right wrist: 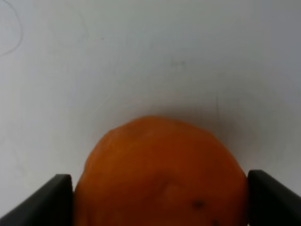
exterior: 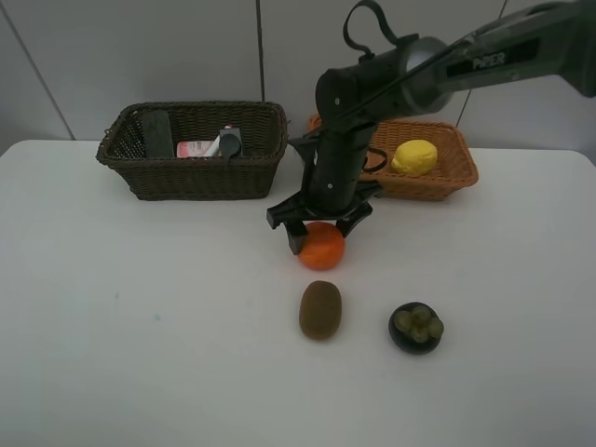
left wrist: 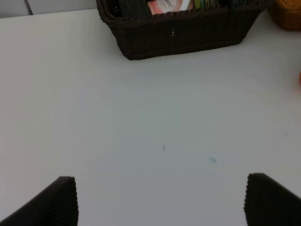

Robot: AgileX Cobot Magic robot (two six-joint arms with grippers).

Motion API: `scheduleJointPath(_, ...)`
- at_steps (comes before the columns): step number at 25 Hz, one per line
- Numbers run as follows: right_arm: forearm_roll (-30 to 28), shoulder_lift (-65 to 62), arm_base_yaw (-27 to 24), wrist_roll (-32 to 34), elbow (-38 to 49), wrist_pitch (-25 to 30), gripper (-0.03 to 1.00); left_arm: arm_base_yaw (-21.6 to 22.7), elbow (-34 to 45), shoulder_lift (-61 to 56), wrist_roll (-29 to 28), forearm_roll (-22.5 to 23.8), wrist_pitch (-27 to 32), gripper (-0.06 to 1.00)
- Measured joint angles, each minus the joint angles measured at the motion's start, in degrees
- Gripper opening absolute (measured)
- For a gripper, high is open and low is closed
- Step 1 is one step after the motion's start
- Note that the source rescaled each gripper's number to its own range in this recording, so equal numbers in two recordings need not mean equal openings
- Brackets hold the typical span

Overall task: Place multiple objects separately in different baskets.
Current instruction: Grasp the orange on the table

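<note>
The right fingers (right wrist: 59,200) are closed on the round, dimpled orange (right wrist: 160,174). Its flanks meet both dark pads at about its widest part, so the hold looks centred. The wrist view is too tight to show whether the fruit rests on the white surface (exterior: 140,326) or is just clear of it. The high view puts it low, near the middle of the surface, directly under the black right arm.

Just in front of it lies the fuzzy brown oval kiwi (exterior: 320,310). Off to the right of that sits the dark round mangosteen (exterior: 416,328) with its green top. Both are apart from the orange.

Behind the arm, the shallow light orange-tan wicker basket (exterior: 452,182) holds the yellow lemon (exterior: 414,156). The deeper dark brown wicker basket (exterior: 196,177) to its left holds a pink bottle (exterior: 196,148) and other dark items.

The step in hand appears to be carrying the orange to the tan basket. Doing it well means:
- gripping firmly but not hard, since a round fruit can squirt out of flat pads;
- rising straight up before moving back, high enough to pass the woven rim;
- lowering it beside the lemon before letting go, so it cannot bounce or roll.

The left fingers (left wrist: 63,202) stand wide apart over bare surface, holding nothing.
</note>
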Motion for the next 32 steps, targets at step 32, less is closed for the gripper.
scheduleJointPath(32,-5.5,0.26,-0.07,-0.2,-9.87,7.62,0.52,0.0,0.05,0.0,0.0,0.0,-0.02,0.92)
